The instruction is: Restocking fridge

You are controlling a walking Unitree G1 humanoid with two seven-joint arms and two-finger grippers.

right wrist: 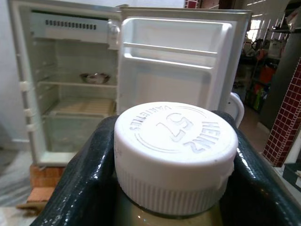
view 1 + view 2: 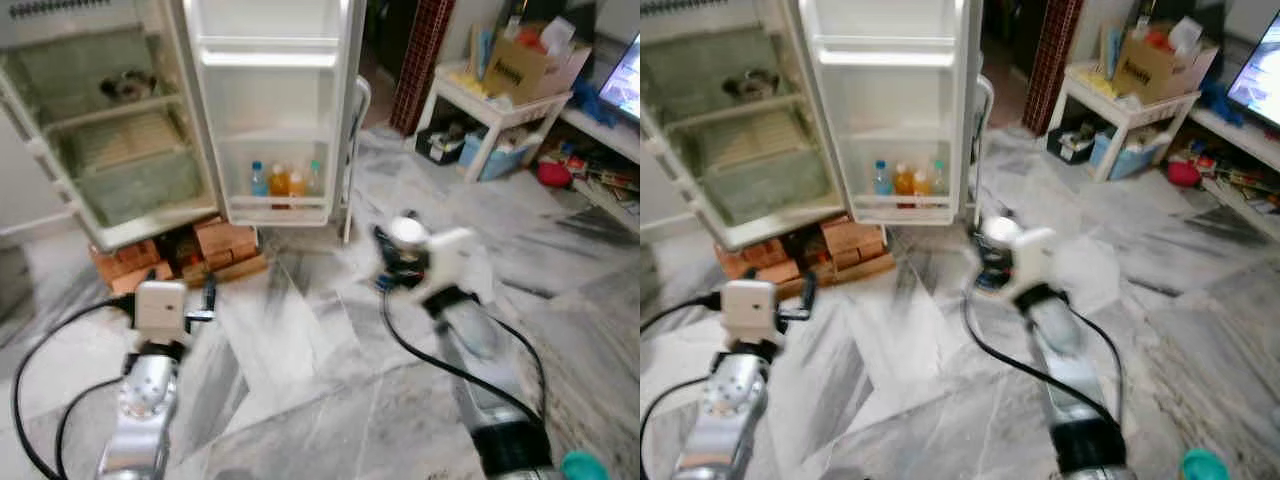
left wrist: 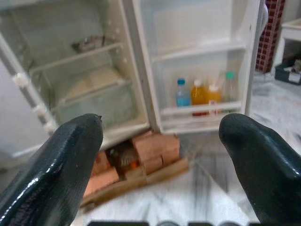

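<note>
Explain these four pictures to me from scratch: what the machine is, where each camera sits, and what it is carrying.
This is a walking humanoid robot restocking a fridge. The two wide pictures come from a pair of cameras on its head, looking down at its own silver arms and the marble floor. The other two come from cameras on each wrist, looking along that hand's two black fingers.

Ahead stands a small fridge raised on bricks, its door swung open. A few drink bottles stand in the bottom door shelf, and a metal bowl sits on a shelf inside.

The left hand is open and holds nothing. The right hand grips a jar with a white Heinz cap.
</note>
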